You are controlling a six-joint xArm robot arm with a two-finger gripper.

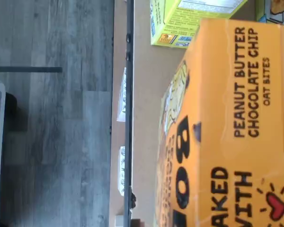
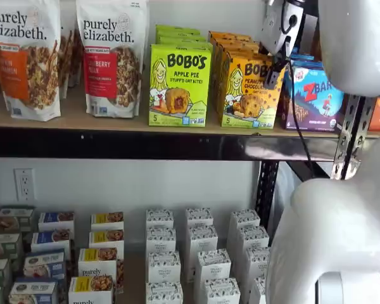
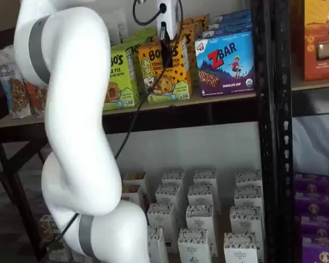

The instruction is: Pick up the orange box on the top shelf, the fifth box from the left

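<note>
The gripper (image 3: 165, 34) hides part of the orange box (image 3: 165, 76).

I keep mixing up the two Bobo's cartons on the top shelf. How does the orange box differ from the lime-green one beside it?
The orange box is orange-yellow and printed Peanut Butter Chocolate Chip; the lime-green Bobo's box reads Apple Pie. The orange box has the gripper in front of its upper corner; the green box stands clear of it. In this shelf view the orange box faces slightly sideways, the green one straight out. Both stand upright on the top shelf, each showing a cartoon girl and a "5".
</note>
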